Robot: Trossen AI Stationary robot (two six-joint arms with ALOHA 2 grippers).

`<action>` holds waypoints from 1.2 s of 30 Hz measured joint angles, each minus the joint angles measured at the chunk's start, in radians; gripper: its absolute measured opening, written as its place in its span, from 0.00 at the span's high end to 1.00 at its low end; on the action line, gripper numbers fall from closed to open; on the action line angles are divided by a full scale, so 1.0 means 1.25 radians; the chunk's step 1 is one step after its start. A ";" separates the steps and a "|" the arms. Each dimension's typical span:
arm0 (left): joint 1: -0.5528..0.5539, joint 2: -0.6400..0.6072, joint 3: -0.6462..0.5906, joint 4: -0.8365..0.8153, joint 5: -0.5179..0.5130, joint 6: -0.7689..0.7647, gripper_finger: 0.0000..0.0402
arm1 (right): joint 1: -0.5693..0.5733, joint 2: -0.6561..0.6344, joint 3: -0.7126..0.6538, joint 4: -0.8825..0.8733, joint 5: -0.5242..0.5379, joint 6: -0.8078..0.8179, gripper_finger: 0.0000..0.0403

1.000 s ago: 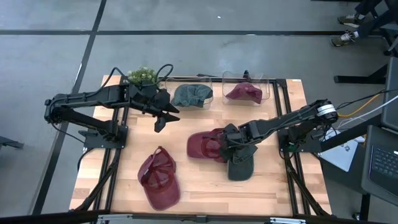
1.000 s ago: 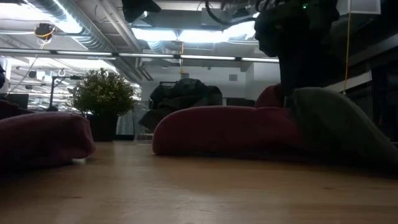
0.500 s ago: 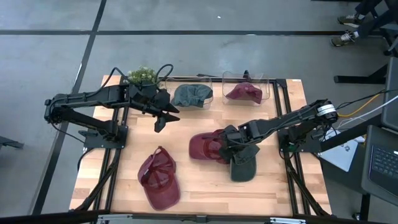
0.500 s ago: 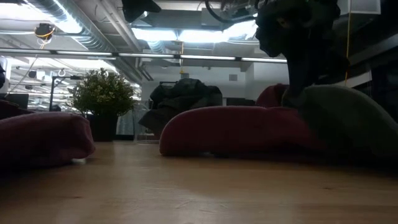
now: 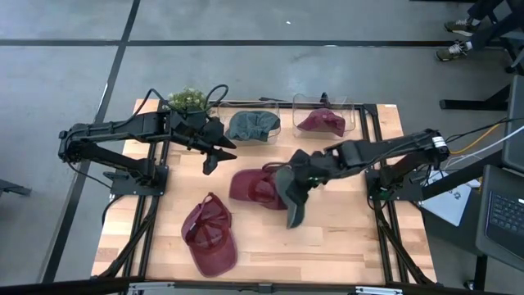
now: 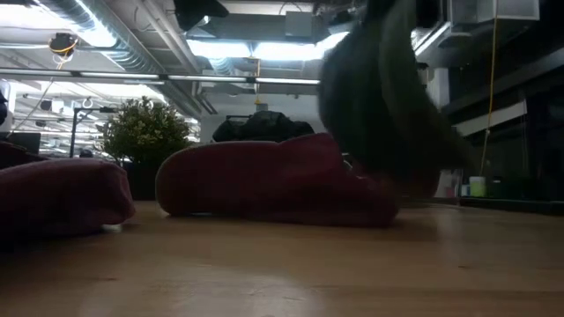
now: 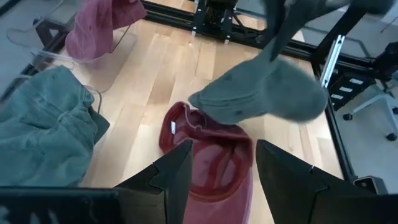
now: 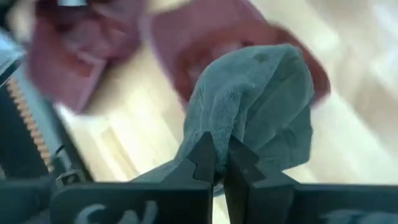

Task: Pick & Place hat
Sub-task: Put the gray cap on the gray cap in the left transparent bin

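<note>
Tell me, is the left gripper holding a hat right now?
No, the left gripper hangs open and empty, while the right gripper pinches the grey-green hat.

- No text, label, brand, number or sign can be read in any of the views.
- A small white tag is seen inside the maroon cap point(image 7: 208, 155) in the left wrist view, but nothing on it can be made out.
</note>
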 joint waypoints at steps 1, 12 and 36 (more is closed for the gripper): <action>0.000 0.000 0.000 0.001 0.000 0.009 0.57 | 0.000 -0.001 0.028 -0.005 -0.001 -0.049 0.97; -0.022 0.000 0.000 0.221 0.049 0.313 0.57 | -0.028 -0.001 0.281 -0.005 -0.036 -0.511 0.97; 0.026 0.012 0.000 0.300 -0.051 0.396 0.46 | -0.219 0.013 0.356 0.006 -0.291 -0.781 0.97</action>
